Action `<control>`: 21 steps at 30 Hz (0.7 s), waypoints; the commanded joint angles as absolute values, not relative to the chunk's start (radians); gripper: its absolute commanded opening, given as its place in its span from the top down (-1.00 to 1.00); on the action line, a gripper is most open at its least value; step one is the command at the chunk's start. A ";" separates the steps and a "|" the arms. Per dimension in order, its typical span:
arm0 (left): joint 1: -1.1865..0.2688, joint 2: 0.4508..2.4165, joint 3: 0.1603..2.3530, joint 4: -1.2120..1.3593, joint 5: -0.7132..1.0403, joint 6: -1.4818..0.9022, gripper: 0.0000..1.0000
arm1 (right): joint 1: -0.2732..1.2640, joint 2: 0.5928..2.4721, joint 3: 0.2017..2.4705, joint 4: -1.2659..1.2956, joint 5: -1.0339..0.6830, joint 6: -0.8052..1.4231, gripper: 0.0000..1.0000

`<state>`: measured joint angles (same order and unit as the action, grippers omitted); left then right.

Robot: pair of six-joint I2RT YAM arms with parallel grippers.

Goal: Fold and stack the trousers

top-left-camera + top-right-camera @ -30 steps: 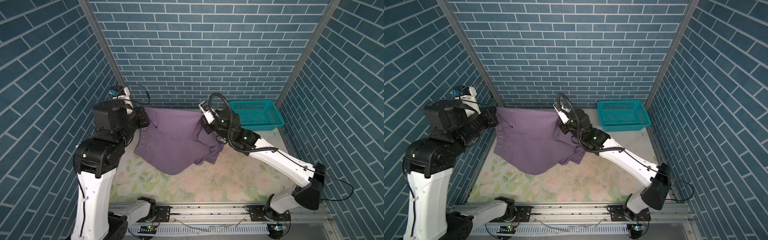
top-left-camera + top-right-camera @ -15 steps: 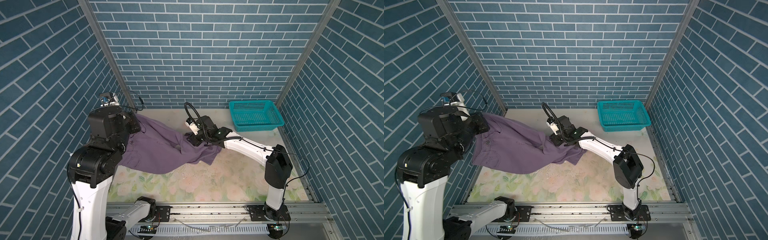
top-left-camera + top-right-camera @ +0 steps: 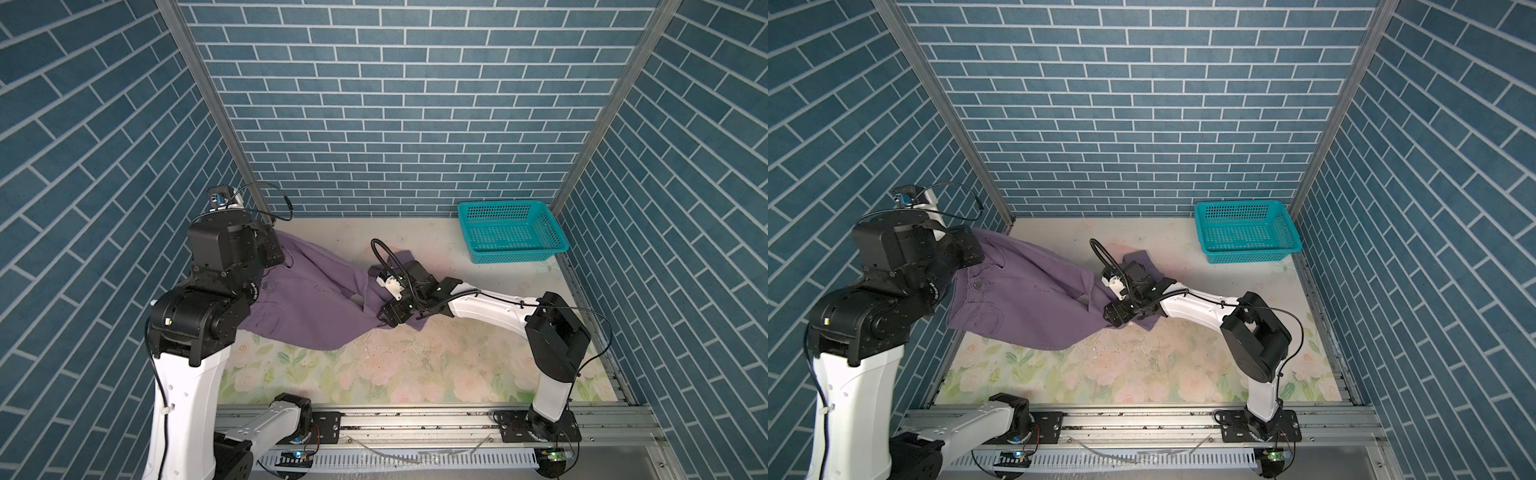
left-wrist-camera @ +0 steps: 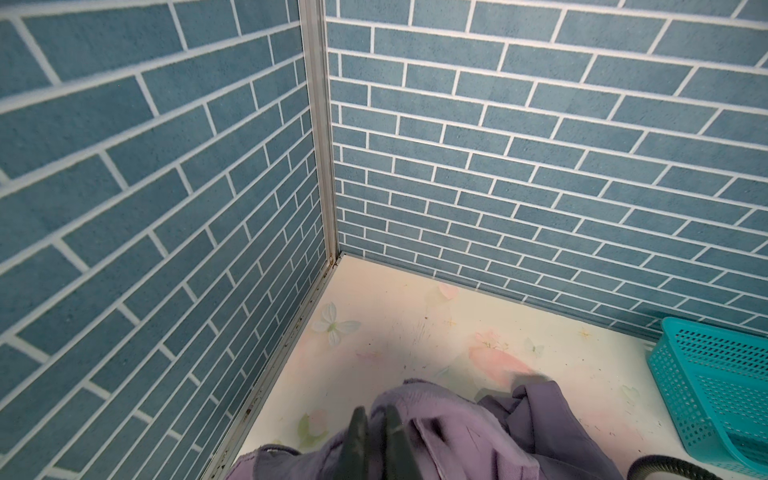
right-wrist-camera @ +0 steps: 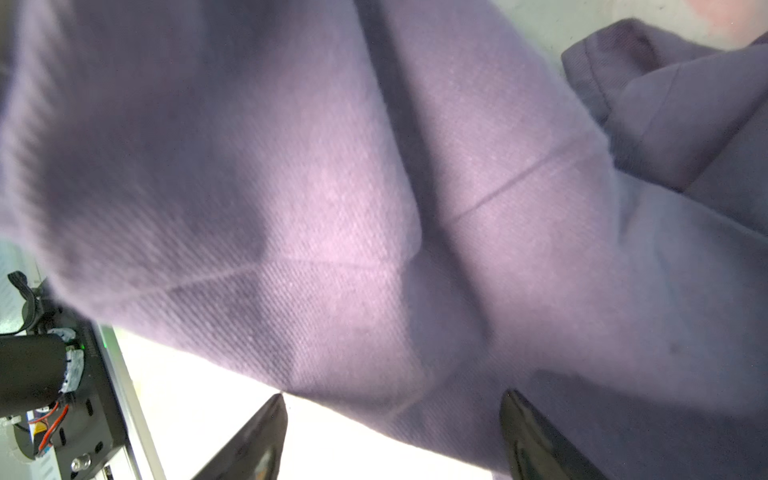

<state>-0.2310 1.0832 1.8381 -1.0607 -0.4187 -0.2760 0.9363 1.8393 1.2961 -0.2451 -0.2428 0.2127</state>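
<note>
Currently your left gripper (image 4: 375, 415) is clamped on the trousers (image 3: 307, 307) at the waistband, raised off the table (image 3: 415, 374). Your right gripper (image 5: 392, 397) stands wide open at the bunched legs.

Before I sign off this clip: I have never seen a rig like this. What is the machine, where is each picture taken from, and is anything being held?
It is a robot with two white-and-black arms, the left arm and the right arm, bolted to a rail at the near edge of a flowered table boxed in by brick-patterned walls. Two pictures look down on everything from overhead and are nearly alike. The other two come from cameras on the wrists, each looking where its arm reaches. On the table lie purple trousers, crumpled, and a teal basket in the far right corner. The left gripper is shut on the trousers near the waist, lifting that end. The right gripper is open over the legs, holding nothing.
</note>
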 commanded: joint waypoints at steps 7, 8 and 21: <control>-0.224 1.075 1.823 -0.981 -0.413 -0.264 1.00 | 0.879 1.928 1.424 -0.195 -0.313 0.225 0.28; -0.224 1.078 1.825 -0.980 -0.413 -0.265 1.00 | 0.866 1.937 1.450 -0.211 -0.323 0.230 0.63; -0.224 1.050 1.793 -0.940 -0.420 -0.243 1.00 | 0.695 1.526 1.479 -0.312 0.111 0.003 1.00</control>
